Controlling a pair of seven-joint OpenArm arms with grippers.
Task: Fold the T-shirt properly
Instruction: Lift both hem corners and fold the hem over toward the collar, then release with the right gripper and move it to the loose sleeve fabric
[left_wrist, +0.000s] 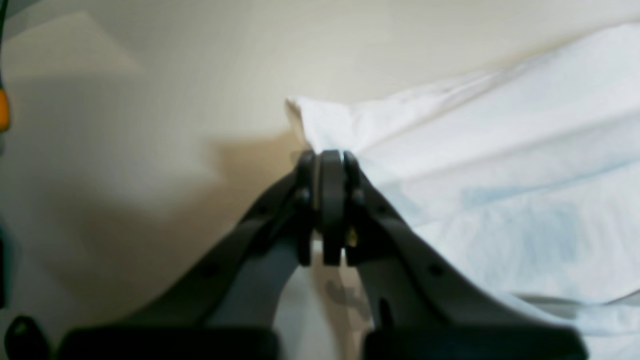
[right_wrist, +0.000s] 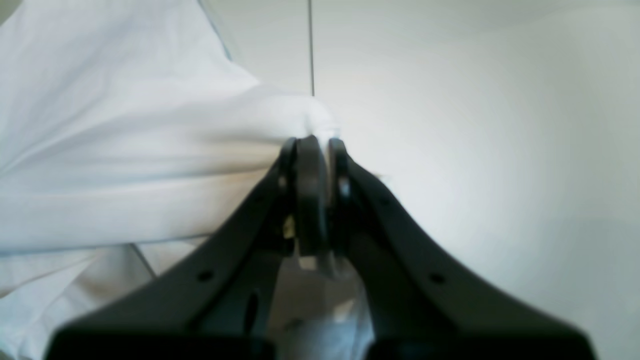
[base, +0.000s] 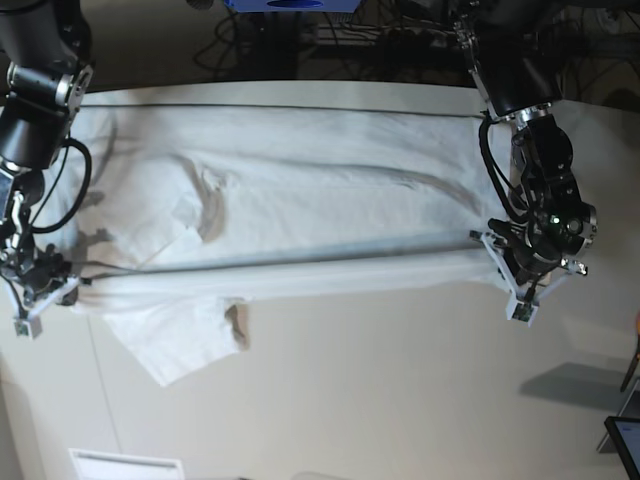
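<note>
The white T-shirt lies spread lengthwise across the pale table, its near edge pulled into a taut fold line between both grippers. One short sleeve spills toward the front left. My left gripper at the right side is shut on a corner of the T-shirt; in the left wrist view the gripper pinches the white fabric. My right gripper at the left side is shut on the opposite end of the T-shirt, cloth bunching at its fingertips.
Cables and a blue object sit behind the table's far edge. A dark screen corner shows at the lower right and a white strip at the bottom left. A seam runs across the table.
</note>
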